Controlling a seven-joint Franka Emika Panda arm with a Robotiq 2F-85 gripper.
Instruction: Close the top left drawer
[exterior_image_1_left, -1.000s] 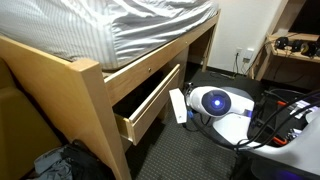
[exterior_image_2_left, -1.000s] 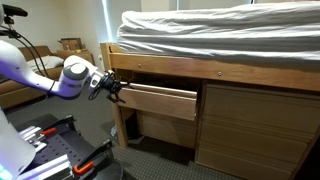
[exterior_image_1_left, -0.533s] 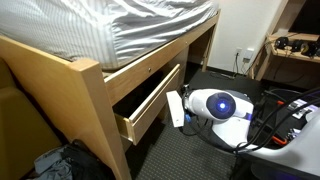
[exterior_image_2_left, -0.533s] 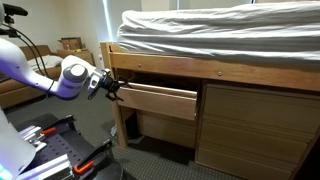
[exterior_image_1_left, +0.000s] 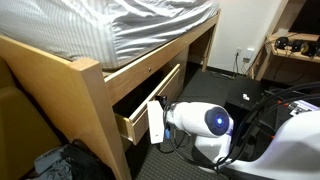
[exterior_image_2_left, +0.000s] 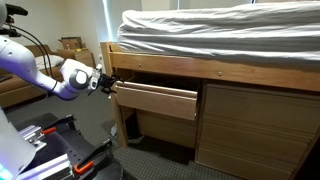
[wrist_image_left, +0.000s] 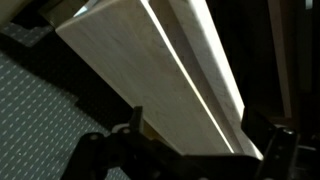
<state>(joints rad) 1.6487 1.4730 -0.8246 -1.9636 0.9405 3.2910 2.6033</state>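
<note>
Your gripper (exterior_image_2_left: 108, 85), fingers spread and empty, faces one end of the long front of the top left drawer (exterior_image_2_left: 160, 100) (it stands pulled out beneath the bed rail (exterior_image_2_left: 220, 72)), which runs crosswise to the fingers, so closing it should mean pushing straight ahead into the frame.

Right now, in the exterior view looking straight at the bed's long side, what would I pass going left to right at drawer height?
Robot arm → gripper → top left drawer, pulled out → closed wooden front.
</note>
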